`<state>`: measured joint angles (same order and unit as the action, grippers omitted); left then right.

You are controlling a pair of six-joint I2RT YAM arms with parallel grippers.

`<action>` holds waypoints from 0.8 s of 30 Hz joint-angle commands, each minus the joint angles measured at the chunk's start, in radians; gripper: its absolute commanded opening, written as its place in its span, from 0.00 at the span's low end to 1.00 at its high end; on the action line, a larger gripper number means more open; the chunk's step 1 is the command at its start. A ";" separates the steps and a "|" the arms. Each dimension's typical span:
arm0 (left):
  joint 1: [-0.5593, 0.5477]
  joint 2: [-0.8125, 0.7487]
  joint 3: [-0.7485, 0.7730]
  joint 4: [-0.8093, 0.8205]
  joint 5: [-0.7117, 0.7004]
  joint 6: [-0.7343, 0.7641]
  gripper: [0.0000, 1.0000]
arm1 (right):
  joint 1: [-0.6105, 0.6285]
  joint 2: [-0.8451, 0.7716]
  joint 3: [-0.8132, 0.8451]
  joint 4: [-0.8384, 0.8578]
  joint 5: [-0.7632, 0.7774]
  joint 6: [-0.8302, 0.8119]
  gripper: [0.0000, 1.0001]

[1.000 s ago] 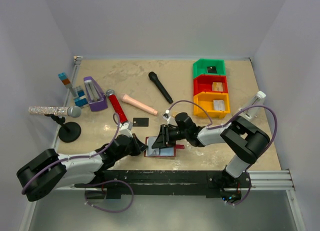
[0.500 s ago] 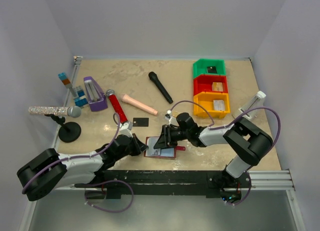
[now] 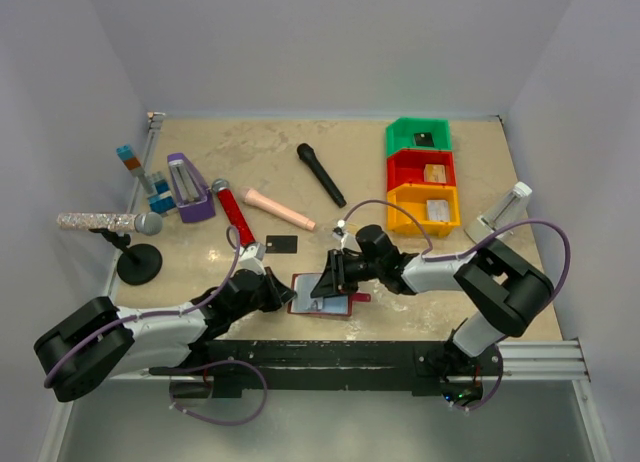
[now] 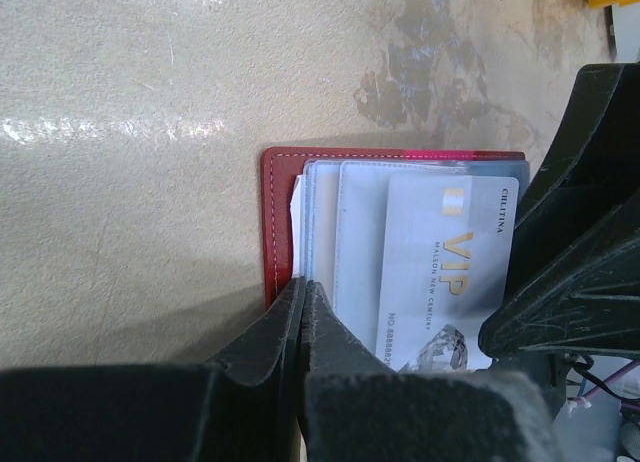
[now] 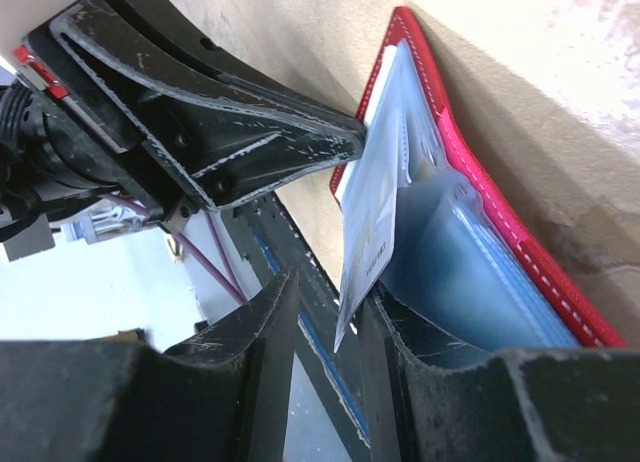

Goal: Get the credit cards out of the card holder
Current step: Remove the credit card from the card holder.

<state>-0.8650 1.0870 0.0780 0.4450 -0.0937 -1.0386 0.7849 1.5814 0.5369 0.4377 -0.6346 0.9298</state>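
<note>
The dark red card holder (image 3: 335, 304) lies open near the table's front edge, its pale blue sleeves up. My left gripper (image 4: 303, 284) is shut, its tips resting on the left edge of the card holder (image 4: 270, 222); whether a sleeve is pinched does not show. A silver-grey VIP credit card (image 4: 440, 262) sticks partway out of a sleeve. My right gripper (image 5: 333, 287) is open around the free end of that card (image 5: 368, 232), which leans on one finger with a gap to the other. The red cover (image 5: 500, 197) lies under the sleeves.
A black card (image 3: 282, 244) lies on the table behind the holder. Green (image 3: 418, 135), red (image 3: 422, 169) and yellow (image 3: 424, 208) bins stand at the back right. A red microphone (image 3: 233, 214), a black microphone (image 3: 320, 174), a pink cylinder (image 3: 280, 208) and a stand (image 3: 138, 262) sit to the left.
My right gripper's jaws have narrowed around the card, and the right arm's elbow has drifted right. The left arm and the holder have stayed put.
</note>
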 commanded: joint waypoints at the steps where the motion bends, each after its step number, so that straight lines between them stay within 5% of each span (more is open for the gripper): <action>1: -0.003 0.011 -0.066 -0.081 -0.032 0.003 0.00 | -0.006 -0.034 -0.002 0.006 0.013 -0.022 0.33; 24: -0.003 -0.122 -0.061 -0.196 -0.049 0.009 0.00 | -0.027 -0.061 -0.014 -0.103 0.059 -0.074 0.04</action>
<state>-0.8650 0.9852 0.0692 0.3370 -0.1146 -1.0378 0.7658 1.5543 0.5320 0.3489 -0.5915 0.8810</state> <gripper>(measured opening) 0.014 0.074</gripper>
